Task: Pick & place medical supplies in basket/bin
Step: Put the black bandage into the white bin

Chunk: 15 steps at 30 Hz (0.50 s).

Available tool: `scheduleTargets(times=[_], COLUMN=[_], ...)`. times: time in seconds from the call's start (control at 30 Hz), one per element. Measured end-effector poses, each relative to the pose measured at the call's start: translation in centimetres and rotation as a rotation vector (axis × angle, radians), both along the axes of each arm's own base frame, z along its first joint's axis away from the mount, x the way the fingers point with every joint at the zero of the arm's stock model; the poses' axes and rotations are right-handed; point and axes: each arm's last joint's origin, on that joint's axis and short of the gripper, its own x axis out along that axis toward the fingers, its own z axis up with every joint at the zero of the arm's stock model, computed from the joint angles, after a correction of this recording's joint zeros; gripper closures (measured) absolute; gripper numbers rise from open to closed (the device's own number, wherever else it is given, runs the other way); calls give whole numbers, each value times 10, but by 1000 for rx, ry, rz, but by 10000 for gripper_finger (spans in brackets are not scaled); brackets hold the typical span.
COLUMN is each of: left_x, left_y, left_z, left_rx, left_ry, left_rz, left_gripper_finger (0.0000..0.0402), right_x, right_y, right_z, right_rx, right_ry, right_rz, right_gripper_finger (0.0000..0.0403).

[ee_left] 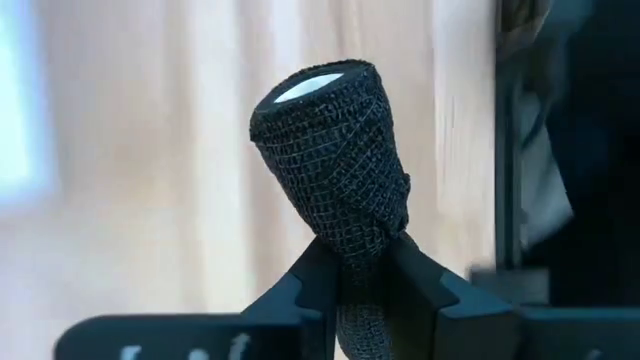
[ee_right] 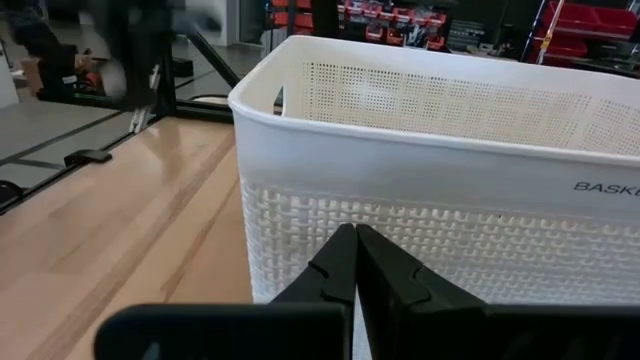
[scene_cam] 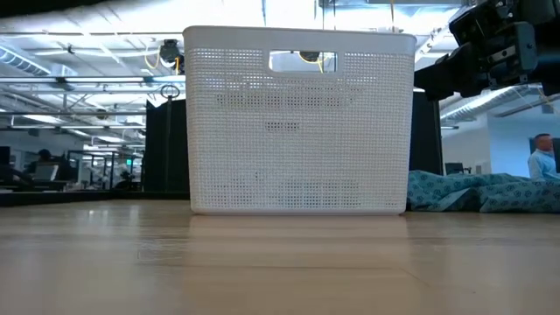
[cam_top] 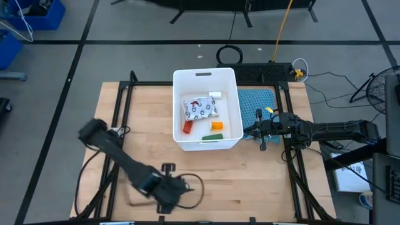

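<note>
The white bin (cam_top: 177,81) stands mid-table and holds a white printed pouch (cam_top: 200,108), a white bottle (cam_top: 215,94), a red bottle (cam_top: 187,127), an orange bottle (cam_top: 217,125) and a green block (cam_top: 212,137). My left gripper (cam_top: 170,195) is near the table's near edge, left of the bin, shut on a dark wrapped roll (ee_left: 335,170) with a white end. My right gripper (cam_top: 261,132) hovers shut just right of the bin's right wall (ee_right: 420,170), over the edge of the teal cloth (cam_top: 257,103). My left gripper (ee_left: 365,270) pinches the dark roll between its two fingers (ee_left: 310,285) at the roll's narrower end (ee_left: 365,245). The rest of the roll sticks out past the fingertips, its white-cored end (ee_left: 312,85) pointing away. The roll is held clear of the table.
The teal cloth (scene_cam: 481,192) lies on the table right of the bin (scene_cam: 297,122). Bare wood lies left of and in front of the bin. Black frame rails (cam_top: 122,106) run along the table's left and right sides. Cables lie beyond the far edge.
</note>
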Motion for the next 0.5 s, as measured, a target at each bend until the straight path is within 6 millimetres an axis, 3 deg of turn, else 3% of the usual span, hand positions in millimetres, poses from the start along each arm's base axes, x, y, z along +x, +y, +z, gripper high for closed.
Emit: scheduleTargets(times=[0.13,0.23,0.4,0.5], left_x=[-35,-62,-93,-103], left_y=[11,21,54,81], left_z=[65,99,140,142], left_rx=[112,211,369,394], left_ry=[-320,-483,-671,-715], left_rz=[-69,-131,-154,-141], left_gripper_finger=[351,347,337,343], right_x=[0,0,0,0], right_y=[0,0,0,0], right_z=[0,0,0,0], right_rx=[-1,-2,0,-1], right_ry=[0,0,0,0], right_rz=[0,0,0,0], right_gripper_finger=[403,403,403,403])
